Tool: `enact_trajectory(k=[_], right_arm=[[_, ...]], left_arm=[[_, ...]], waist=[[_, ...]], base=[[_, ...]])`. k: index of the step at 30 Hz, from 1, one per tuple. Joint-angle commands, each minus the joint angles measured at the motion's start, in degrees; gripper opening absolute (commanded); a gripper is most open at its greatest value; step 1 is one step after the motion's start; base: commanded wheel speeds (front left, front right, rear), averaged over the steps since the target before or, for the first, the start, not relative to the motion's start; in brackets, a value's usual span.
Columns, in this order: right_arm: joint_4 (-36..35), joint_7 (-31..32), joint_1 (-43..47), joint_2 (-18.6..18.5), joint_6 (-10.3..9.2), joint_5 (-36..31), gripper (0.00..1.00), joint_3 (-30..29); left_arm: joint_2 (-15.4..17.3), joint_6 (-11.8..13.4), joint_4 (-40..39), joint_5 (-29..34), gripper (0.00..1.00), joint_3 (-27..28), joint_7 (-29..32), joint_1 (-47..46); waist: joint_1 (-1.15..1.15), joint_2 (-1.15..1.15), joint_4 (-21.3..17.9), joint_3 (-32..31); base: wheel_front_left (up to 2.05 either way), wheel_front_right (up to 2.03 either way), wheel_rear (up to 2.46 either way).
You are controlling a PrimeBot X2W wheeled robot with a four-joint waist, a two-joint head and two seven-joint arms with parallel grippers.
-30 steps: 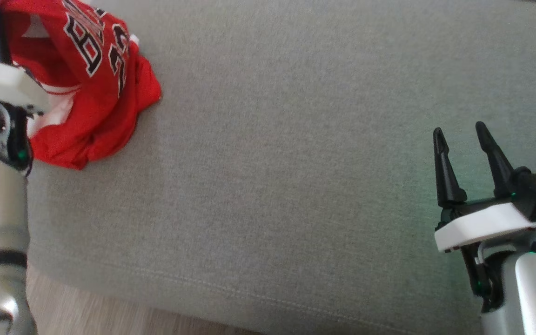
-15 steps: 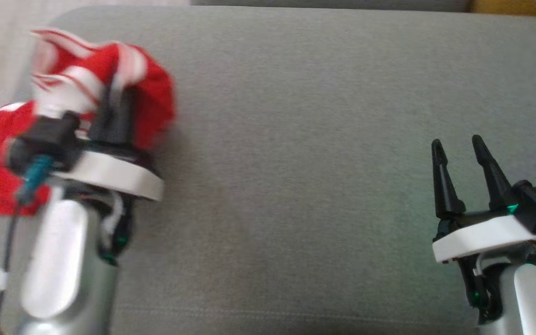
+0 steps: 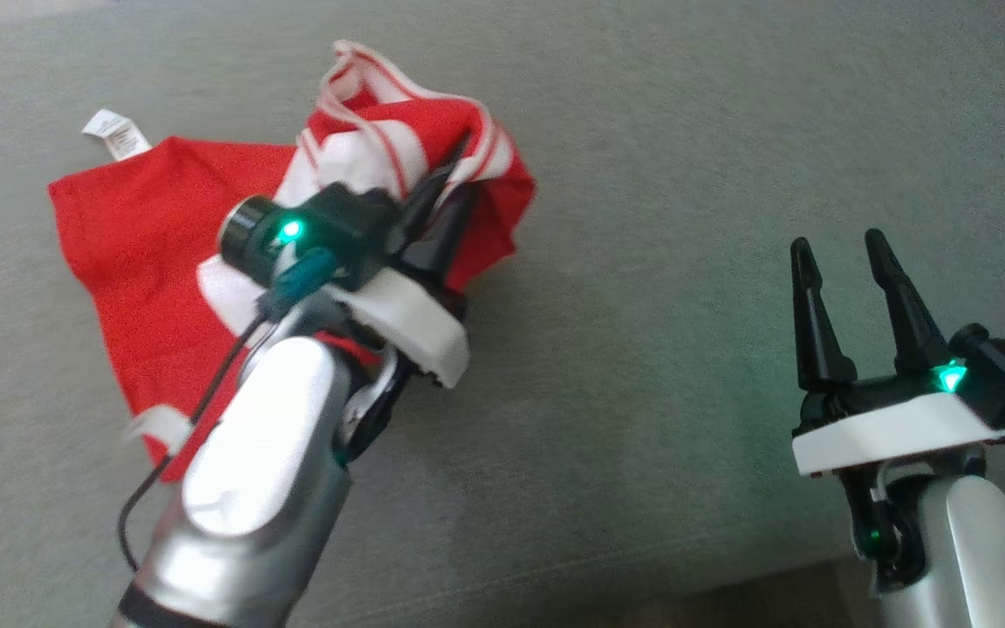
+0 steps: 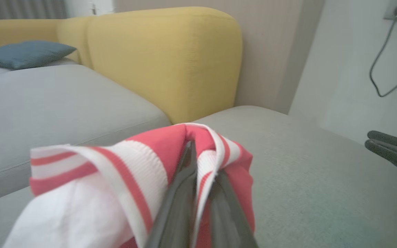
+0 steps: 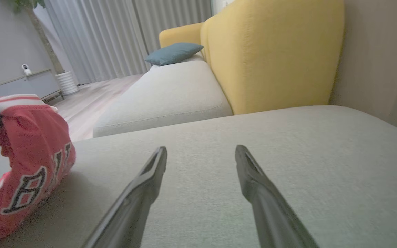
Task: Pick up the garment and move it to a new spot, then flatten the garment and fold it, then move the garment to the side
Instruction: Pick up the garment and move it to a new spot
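Red fabric jersey with white striped trim [image 3: 145, 253] sits on the left part of the grey fabric sofa cushion [image 3: 686, 131]. One panel lies flat with its small white label [image 3: 114, 135] out at the far corner, and the striped edge is bunched and raised. Left jaws are clamped together on that striped edge. Right jaws stand apart with nothing in them, over bare cushion and well apart from the cloth. Risks, my read: the pinch is on thin trim near the tips, so the flat panel dragging on the cushion could pull it free mid-move. The thin black cable [image 3: 197, 414] looping off the left wrist hangs just over the cloth and could snag. A one-point hold will likely drop the jersey as a heap, which makes flattening harder. Head view gives the flat panel and label. Left wrist view shows the pinch itself, trim folded over the fingers [image 4: 179, 186], with the yellow upholstered backrest [image 4: 164, 58] behind. Right wrist view shows the hanging side with black-and-white lettering [image 5: 29, 179], its lower part resting on the cushion; in the head view the arm covers that.
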Motion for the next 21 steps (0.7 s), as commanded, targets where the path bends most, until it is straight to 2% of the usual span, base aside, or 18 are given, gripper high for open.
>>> enact_trajectory(k=[1, 10, 13, 14, 15, 16, 17, 21], right_arm=[[-1.4, -1.0, -1.9, -0.2, 0.23, 0.8, 1.0, 1.3], [0.6, -3.9, -3.0, -0.2, 0.23, 3.0, 1.0, 1.5], [1.3, -4.5, -3.4, -0.2, 0.23, 3.3, 1.0, 1.8], [1.6, -4.7, -3.4, -0.2, 0.23, 3.4, 1.0, 1.8], [1.8, -4.9, -3.5, -0.2, 0.23, 3.4, 1.0, 1.7], [2.1, -5.0, -3.6, -0.2, 0.23, 3.4, 1.0, 1.7], [2.4, -5.1, -3.6, -0.2, 0.23, 3.4, 1.0, 1.6], [3.5, -4.8, -3.5, -0.2, 0.23, 3.0, 1.0, 1.2]], left_arm=[[-0.1, -0.3, -0.6, 0.1, 0.0, -0.1, -0.6, -3.6], [-0.8, -1.0, 7.0, -1.2, 0.0, -8.1, -2.3, -8.1], [-0.8, -1.1, 10.1, -1.5, 0.0, -10.1, -1.4, -8.7], [-0.9, -1.1, 11.0, -1.5, 0.05, -10.8, -1.0, -8.8], [-0.9, -1.2, 11.7, -1.5, 0.33, -11.8, -0.5, -8.9], [-0.9, -1.2, 12.2, -1.4, 0.76, -12.6, -0.5, -9.0], [-0.9, -1.2, 12.5, -1.1, 1.0, -13.5, -0.7, -9.1], [-0.5, -1.2, 11.9, 0.2, 1.0, -16.2, -2.9, -8.6]], waist=[[0.0, 0.0, -5.6, 4.0], [0.0, 0.0, -11.1, 7.9], [0.0, 0.0, -11.7, 8.4], [0.0, 0.0, -11.7, 8.5], [0.0, 0.0, -11.6, 8.5], [0.0, 0.0, -11.4, 8.4], [0.0, 0.0, -11.1, 8.1], [0.0, 0.0, -9.2, 6.2]], base=[[0.0, 0.0, 0.0], [0.0, 0.0, 0.0], [0.0, 0.0, 0.0], [0.0, 0.0, 0.0], [0.0, 0.0, 0.0], [0.0, 0.0, 0.0], [0.0, 0.0, 0.0], [0.0, 0.0, 0.0]])
